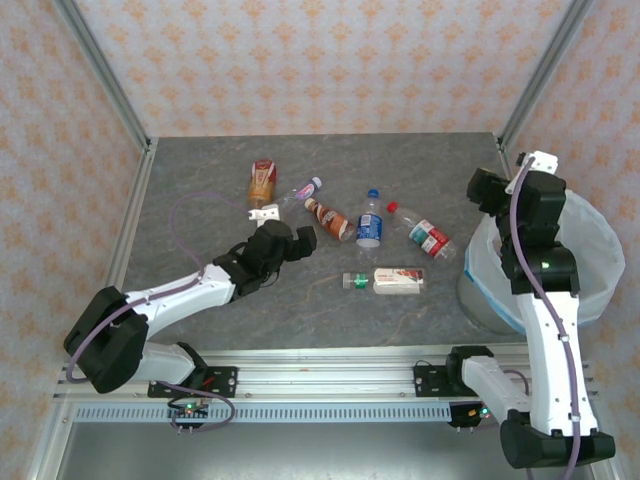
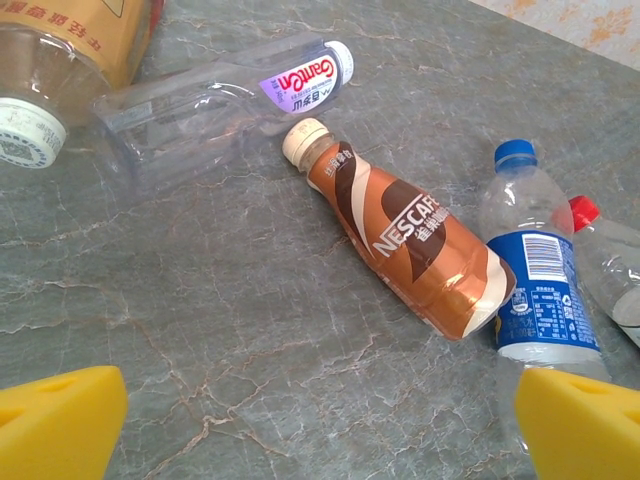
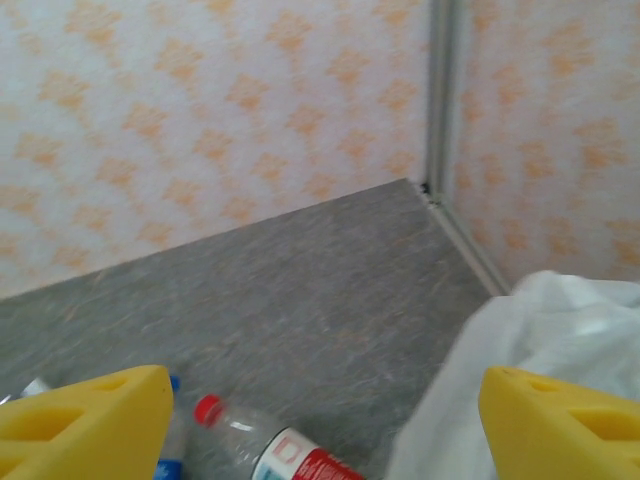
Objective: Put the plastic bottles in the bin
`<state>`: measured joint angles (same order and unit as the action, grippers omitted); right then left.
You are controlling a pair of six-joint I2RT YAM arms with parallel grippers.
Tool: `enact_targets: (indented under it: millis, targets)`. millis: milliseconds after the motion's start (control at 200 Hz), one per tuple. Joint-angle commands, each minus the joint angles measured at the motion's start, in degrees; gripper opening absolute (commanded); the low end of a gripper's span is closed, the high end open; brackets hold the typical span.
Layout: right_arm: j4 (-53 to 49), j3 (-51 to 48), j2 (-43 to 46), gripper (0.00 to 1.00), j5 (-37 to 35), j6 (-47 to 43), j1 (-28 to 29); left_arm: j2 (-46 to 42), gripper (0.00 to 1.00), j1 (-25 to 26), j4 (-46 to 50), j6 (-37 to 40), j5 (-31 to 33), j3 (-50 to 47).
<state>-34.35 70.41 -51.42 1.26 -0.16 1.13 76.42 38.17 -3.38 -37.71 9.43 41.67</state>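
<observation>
The plastic bottles lie mid-way across the table, the bin at its right edge, left gripper and right gripper both wide apart, empty.

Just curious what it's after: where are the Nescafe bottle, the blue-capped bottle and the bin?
Nescafe bottle (image 2: 415,240): left wrist view, its label.
Blue-capped bottle (image 2: 545,285): left wrist view, its label.
Bin (image 1: 602,240): top view, bag's right side.

Glossy clear plastic bottles lie on a matt, marble-veined grey tabletop; pincer pads look foamy.

bottles scattered centrally, bin to their right
</observation>
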Motion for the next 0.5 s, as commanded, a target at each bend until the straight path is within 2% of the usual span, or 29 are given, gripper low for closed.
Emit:
enact_targets:
  millis: [0, 360, 495]
  targets:
    - [-1.7, 1.3, -2.0, 0.81, 6.6, -3.6, 2.8, -2.9, 1.00, -0.5, 0.7, -0.5, 1.5, -0.6]
    - [-8.7, -2.2, -11.2, 0.83, 8.4, -24.3, 19.6, -6.6, 1.00, -0.5, 2.0, -1.6, 3.7, -2.1]
    - [-10.7, -5.6, -14.7, 0.89, 9.5, -32.2, 23.8, -7.0, 1.00, -0.5, 2.2, -2.1, 4.0, -2.4]
